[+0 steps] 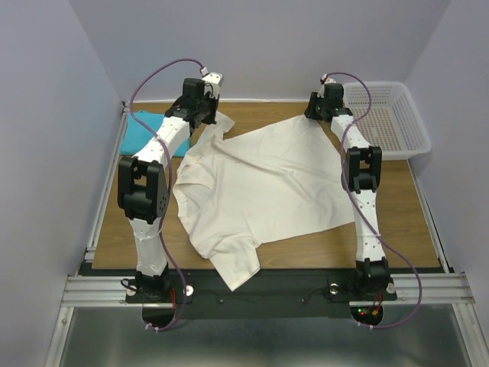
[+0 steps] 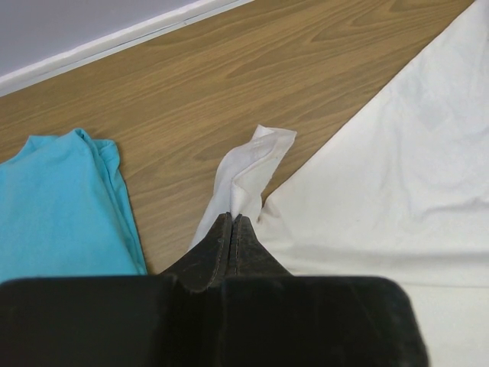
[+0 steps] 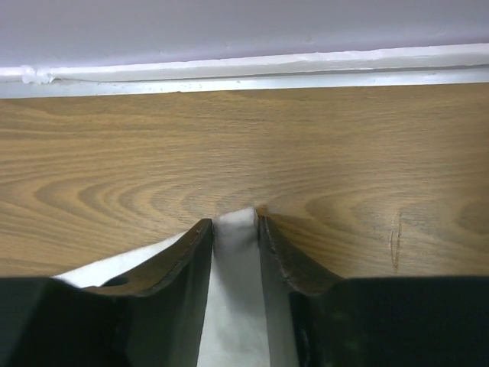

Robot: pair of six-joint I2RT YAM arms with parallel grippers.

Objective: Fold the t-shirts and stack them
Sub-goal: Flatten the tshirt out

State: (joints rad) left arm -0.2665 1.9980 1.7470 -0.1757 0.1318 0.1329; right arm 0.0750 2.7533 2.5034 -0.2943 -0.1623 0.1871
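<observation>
The step in hand is the grasp that precedes the first fold of the cream t-shirt [image 1: 260, 183], which lies spread, with some wrinkles, across the middle of the wooden desk [image 1: 306, 246]. Both arms reach to the far edge of the garment. The left claw [image 2: 231, 223] is fully closed and pinches a bunched flap of cream cloth at the far left corner. The right claw [image 3: 234, 223] stands at the far right corner with its jaws narrowly apart; cream cloth fills the gap and touches both fingers, but it is not yet pinched. The turquoise t-shirt [image 2: 61, 206] lies at the far left of the desk, just beside the left claw and apart from the cream cloth; it appears not yet stacked. A white perforated basket [image 1: 386, 122] sits at the far right. The next move probably calls for a firm hold at both corners, followed by an equal lift and a draw toward the near edge. Uneven travel would likely skew the fold.
</observation>
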